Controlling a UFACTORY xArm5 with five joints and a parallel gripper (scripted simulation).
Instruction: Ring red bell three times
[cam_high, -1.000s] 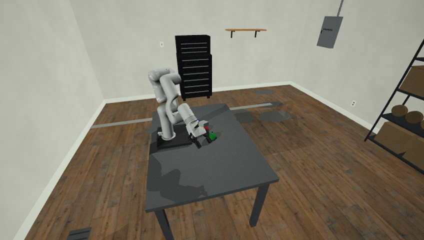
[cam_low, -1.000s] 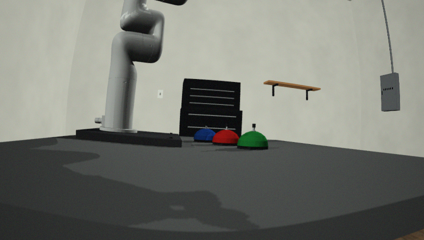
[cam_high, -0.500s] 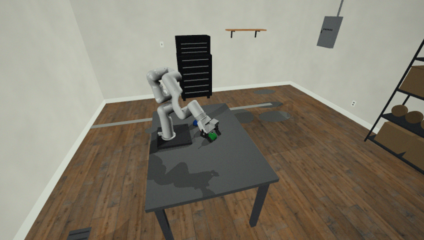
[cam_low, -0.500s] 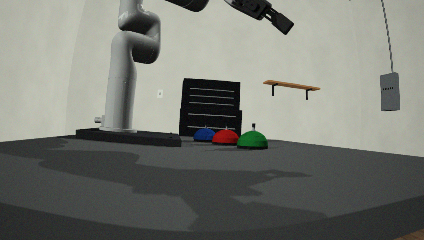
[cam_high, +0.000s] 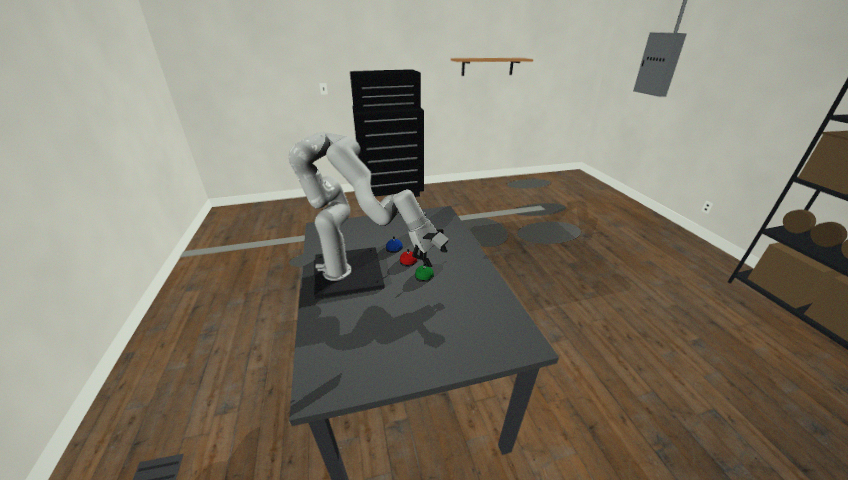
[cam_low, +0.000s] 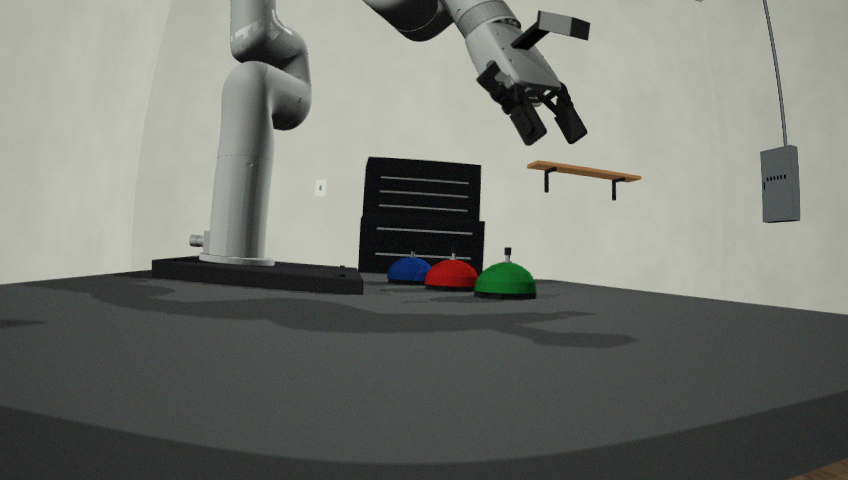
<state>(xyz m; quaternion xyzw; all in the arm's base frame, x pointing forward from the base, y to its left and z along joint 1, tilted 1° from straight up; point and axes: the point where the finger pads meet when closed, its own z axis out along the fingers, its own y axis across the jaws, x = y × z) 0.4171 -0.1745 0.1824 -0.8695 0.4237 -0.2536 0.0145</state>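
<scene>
Three dome bells stand in a row on the dark grey table. The red bell is in the middle, with the blue bell behind it and the green bell in front. Each has a small button on top. My gripper is open and empty. It hangs tilted well above the bells, over and to the right of the red and green ones, touching nothing.
The arm's black base plate sits left of the bells. A black drawer cabinet stands against the back wall. A shelf rack stands at the right of the room.
</scene>
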